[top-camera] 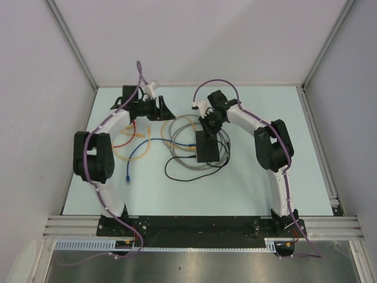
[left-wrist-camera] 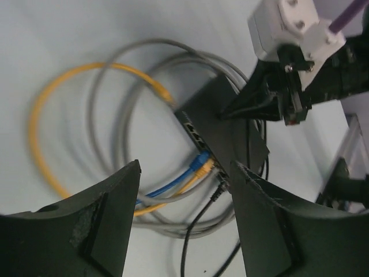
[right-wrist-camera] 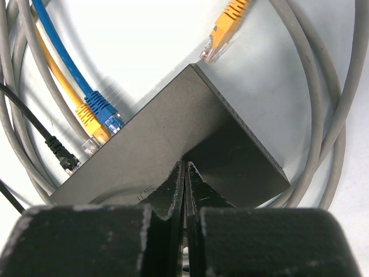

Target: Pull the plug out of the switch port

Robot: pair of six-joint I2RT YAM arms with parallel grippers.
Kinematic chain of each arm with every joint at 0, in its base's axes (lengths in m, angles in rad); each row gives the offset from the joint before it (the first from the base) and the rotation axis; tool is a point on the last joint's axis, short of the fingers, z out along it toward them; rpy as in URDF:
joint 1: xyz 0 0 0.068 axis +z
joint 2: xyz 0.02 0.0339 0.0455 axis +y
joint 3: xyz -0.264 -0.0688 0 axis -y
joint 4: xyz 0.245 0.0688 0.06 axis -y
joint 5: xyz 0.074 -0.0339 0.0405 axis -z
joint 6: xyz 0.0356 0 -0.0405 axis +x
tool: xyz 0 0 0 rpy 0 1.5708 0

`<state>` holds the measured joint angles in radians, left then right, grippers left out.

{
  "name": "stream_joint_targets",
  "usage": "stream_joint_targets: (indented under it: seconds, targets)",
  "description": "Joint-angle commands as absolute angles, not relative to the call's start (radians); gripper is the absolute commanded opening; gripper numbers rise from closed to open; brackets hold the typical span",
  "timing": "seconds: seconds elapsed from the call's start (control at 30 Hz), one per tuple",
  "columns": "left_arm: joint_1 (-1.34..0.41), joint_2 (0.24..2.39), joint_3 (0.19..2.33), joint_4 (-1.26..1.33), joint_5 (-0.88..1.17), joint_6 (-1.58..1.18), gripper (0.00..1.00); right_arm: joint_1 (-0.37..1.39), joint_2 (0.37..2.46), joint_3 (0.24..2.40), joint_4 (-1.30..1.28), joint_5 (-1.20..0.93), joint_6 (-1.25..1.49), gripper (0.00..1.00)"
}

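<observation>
Three plugs [right-wrist-camera: 104, 109], blue, yellow and black, sit along the left edge of the switch [right-wrist-camera: 173, 133] at mid-table. My right gripper [right-wrist-camera: 184, 173] is closed, its tips resting on the switch's top. Farther off to the left, my left gripper [left-wrist-camera: 185, 173] hangs open and empty.

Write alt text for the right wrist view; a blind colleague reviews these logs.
The right gripper, shut, rests its tips on a flat black switch. A blue plug, a yellow plug and a black plug sit at its left edge; an orange plug lies loose past its far corner, grey cables looping around.
</observation>
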<state>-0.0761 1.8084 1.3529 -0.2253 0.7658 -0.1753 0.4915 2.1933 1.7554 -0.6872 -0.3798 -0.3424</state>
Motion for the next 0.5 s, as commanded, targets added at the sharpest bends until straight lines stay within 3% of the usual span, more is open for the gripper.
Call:
stream_joint_targets:
  seconds: [0.0,0.17,0.3,0.47]
  targets:
    - [-0.153,1.939,1.419,-0.277,0.974,-0.109,0.67,0.492,2.278,1.678,-0.755,-0.271,-0.376,0.01]
    - [-0.202,2.058,1.509,-0.350,0.954,-0.080,0.67,0.488,2.255,1.655,-0.762,-0.275,-0.377,0.01]
    - [-0.210,2.149,1.563,-0.362,0.976,-0.068,0.54,0.483,2.240,1.635,-0.764,-0.278,-0.376,0.01]
    - [-0.239,2.221,1.623,-0.393,1.006,-0.049,0.48,0.482,2.237,1.631,-0.770,-0.278,-0.373,0.00]
